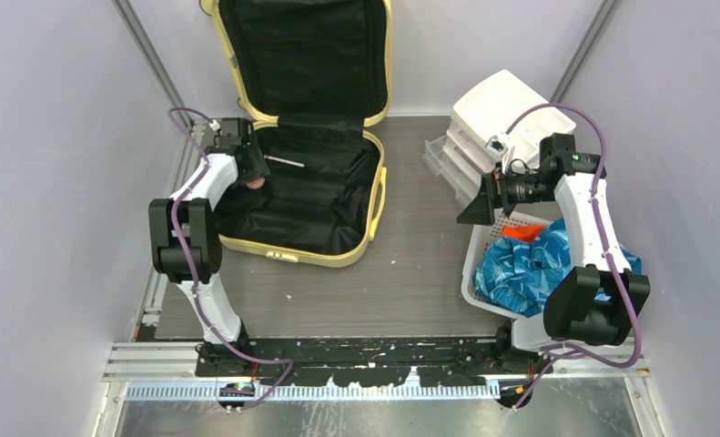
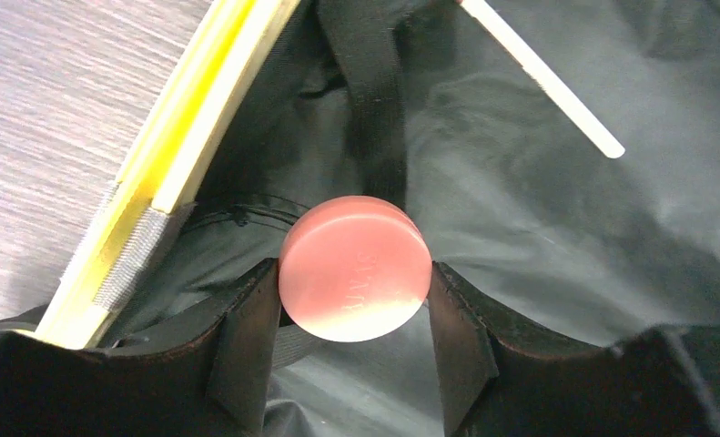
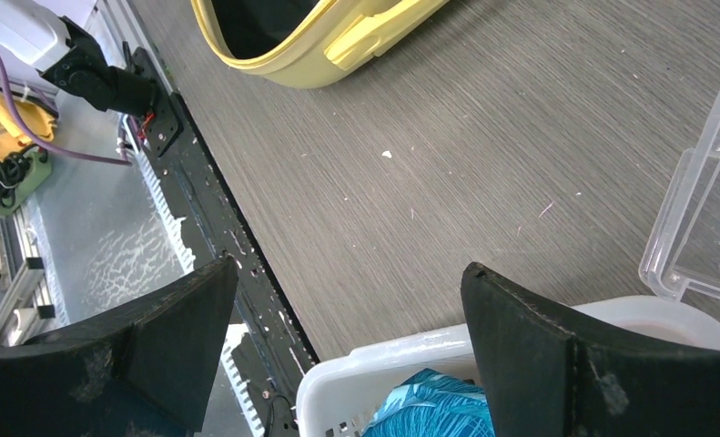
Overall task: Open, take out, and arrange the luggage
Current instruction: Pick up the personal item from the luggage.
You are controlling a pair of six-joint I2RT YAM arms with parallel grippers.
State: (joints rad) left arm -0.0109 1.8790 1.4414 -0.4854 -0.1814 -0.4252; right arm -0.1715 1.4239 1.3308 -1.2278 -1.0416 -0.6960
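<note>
Left wrist view is showing the left gripper [image 2: 353, 278] pinching a pink round disc [image 2: 354, 269] between both fingers, just over the black lining inside the luggage [image 2: 192, 109], which is lying open on the table's [image 1: 410, 273] left rear part. The right gripper [image 3: 347, 273] is hanging, jaws wide apart, above the white basket [image 3: 374, 369] rim.

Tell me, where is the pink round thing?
The pink disc sits between the left gripper's fingers, inside the yellow suitcase near its left rim, in the left wrist view.
</note>
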